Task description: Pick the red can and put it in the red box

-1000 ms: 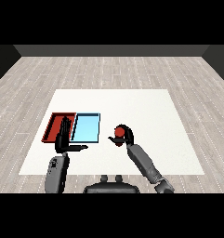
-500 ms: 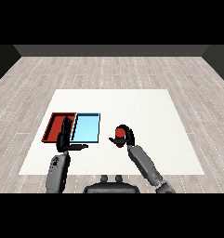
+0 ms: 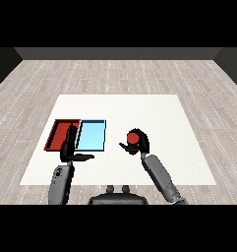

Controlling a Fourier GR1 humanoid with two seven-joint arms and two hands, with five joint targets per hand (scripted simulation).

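Note:
The red can (image 3: 133, 138) stands out at the middle right of the white table (image 3: 154, 113), with my right hand (image 3: 140, 145) curled round it from the right and behind. The red tray (image 3: 59, 133) lies at the left of the table, touching the light blue tray (image 3: 92, 136) on its right. My left hand (image 3: 69, 148) is held upright over the near edge of the red tray, its fingers straight and its thumb pointing right, holding nothing.
Grey wood floor surrounds the table. White tabletop stretches behind and to the right of the can. The near table edge runs just past my forearms.
My right hand and the can have shifted slightly right. The left hand has barely moved.

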